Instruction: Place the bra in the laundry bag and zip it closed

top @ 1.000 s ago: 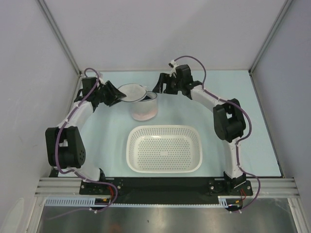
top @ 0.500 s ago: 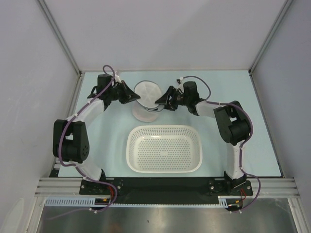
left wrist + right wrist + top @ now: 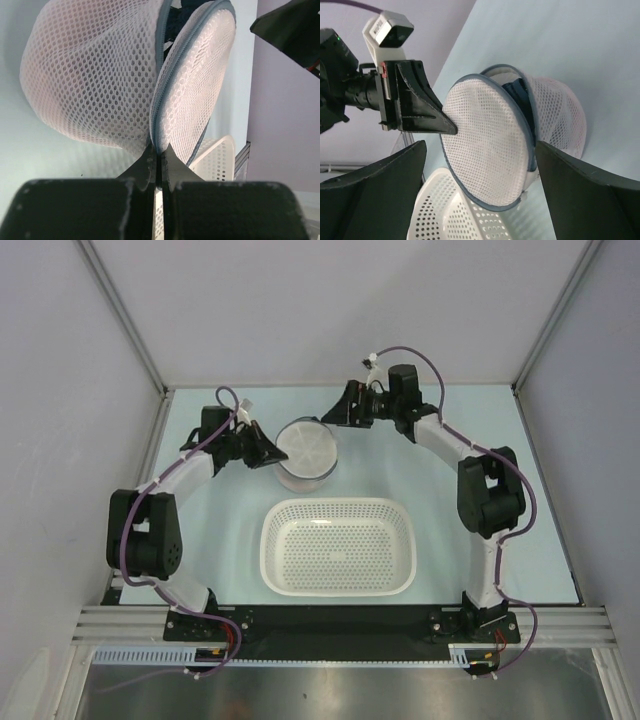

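Observation:
The laundry bag (image 3: 305, 452), a white mesh pouch with a grey zip rim, stands on the table behind the basket. Its round lid (image 3: 485, 145) leans over the opening with a gap still showing along the rim. The bra (image 3: 516, 96) shows as dark fabric inside that gap, and also in the left wrist view (image 3: 175, 22). My left gripper (image 3: 268, 453) is shut on the bag's zip rim (image 3: 157, 142) at the left side. My right gripper (image 3: 335, 418) is wide open and empty, behind and to the right of the bag, apart from it.
A white perforated plastic basket (image 3: 338, 545) sits in front of the bag, close to it; its rim shows in the right wrist view (image 3: 445, 215). Grey walls close in the table at the back and sides.
My right gripper has risen a little, still open. The lid has dropped down over the bag. My left gripper has shut on the rim.

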You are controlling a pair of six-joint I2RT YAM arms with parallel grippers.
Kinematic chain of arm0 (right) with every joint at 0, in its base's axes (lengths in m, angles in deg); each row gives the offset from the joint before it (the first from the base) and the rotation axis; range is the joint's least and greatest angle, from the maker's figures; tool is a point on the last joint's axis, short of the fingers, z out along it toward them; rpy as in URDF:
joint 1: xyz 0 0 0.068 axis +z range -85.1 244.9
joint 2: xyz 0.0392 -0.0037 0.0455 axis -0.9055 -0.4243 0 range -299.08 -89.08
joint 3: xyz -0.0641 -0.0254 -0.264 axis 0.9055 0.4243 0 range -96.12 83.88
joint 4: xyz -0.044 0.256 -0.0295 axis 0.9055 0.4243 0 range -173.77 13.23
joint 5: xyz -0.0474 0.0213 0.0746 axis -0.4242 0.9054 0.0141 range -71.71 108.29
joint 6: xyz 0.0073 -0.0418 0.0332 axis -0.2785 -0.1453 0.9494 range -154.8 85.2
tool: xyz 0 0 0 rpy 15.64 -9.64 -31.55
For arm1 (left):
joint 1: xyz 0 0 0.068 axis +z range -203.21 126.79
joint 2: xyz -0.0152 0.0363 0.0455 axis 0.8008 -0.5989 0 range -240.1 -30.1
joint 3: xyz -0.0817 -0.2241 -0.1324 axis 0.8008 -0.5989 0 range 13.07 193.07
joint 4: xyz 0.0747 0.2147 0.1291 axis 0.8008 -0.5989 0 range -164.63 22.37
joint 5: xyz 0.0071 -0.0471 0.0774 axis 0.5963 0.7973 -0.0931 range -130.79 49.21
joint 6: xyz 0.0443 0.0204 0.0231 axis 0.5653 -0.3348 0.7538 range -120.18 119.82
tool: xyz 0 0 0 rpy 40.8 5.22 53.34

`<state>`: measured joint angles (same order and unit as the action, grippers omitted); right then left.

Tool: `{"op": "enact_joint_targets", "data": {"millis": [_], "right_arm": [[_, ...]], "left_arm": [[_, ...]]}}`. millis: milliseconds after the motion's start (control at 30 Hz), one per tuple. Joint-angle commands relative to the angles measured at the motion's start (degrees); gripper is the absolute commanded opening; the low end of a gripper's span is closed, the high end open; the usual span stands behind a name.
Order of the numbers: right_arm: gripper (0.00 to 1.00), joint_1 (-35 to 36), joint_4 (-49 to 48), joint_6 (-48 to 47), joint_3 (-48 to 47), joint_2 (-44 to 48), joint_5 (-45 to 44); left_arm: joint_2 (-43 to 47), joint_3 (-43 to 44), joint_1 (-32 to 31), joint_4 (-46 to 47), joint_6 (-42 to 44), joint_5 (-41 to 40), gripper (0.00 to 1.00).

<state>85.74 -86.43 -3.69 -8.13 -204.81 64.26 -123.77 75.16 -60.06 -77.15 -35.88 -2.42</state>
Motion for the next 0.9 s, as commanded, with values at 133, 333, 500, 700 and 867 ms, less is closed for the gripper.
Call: {"op": "enact_joint_targets", "data": {"millis": [133, 333, 500, 700, 867], "right_arm": [[0.95, -1.1, 5.6, -8.0, -2.1, -6.2, 7.4], [0.93, -0.4, 3.5, -8.1, -0.6, -5.9, 9.8], [0.93, -0.8, -6.5, -0.4, 2.4, -5.0, 5.3], [0.79, 0.1, -5.7, -0.1, 3.3, -5.1, 5.8], [0.66, 0.2, -11.0, 3.6, 8.6, -3.3, 6.1]], "left_arm": [[-0.4, 6.5, 1.6, -7.7, 8.3, 2.0, 0.00], [-4.9, 15.1, 2.3, -15.7, 14.9, 2.8, 0.00], [-4.2, 14.6, 2.3, -14.5, 14.4, 4.6, 0.00], [-2.4, 13.7, 2.3, -13.9, 14.3, 4.5, 0.00], [-3.2, 13.8, 2.3, -13.7, 13.9, 5.0, 0.00]]}}
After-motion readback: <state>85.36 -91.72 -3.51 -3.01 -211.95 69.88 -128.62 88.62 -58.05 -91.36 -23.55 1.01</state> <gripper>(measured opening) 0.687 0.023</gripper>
